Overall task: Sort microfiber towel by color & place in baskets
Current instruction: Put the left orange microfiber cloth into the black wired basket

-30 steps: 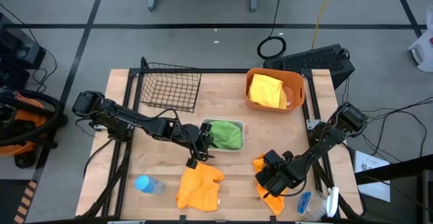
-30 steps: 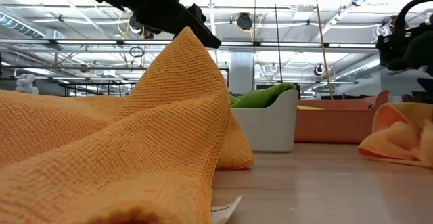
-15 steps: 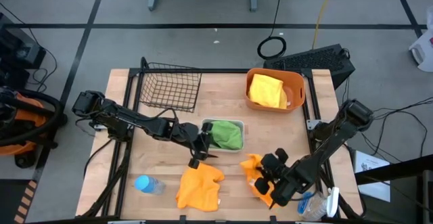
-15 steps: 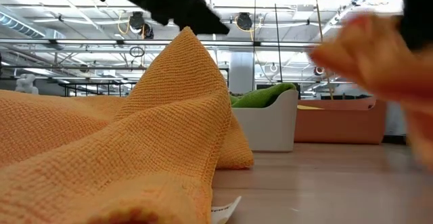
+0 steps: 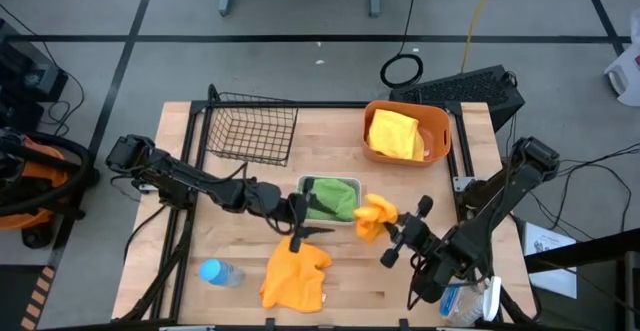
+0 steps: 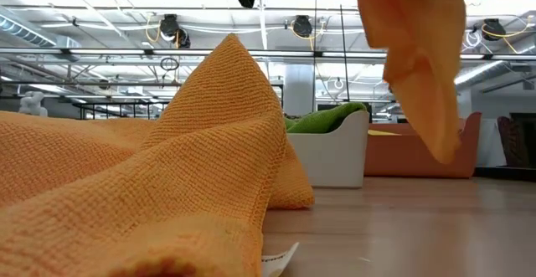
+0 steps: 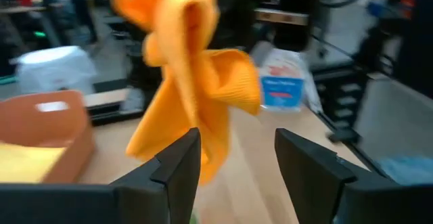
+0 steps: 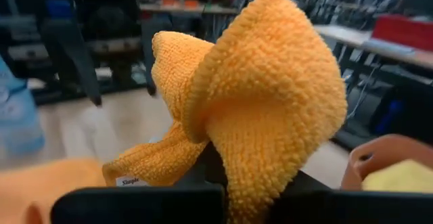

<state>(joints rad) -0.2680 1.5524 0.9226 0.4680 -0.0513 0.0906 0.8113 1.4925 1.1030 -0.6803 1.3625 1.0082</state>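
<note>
Blue-capped bottle (image 5: 218, 272) on wooden table (image 5: 340, 276)

Grey floor (image 5: 300, 11) surrounds the wooden table (image 5: 340, 131).

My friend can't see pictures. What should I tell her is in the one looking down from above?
The right gripper holds a crumpled orange microfiber towel up beside the white rectangular tray of green cloth. The open left gripper hovers above another orange towel lying on the wooden table.
</note>
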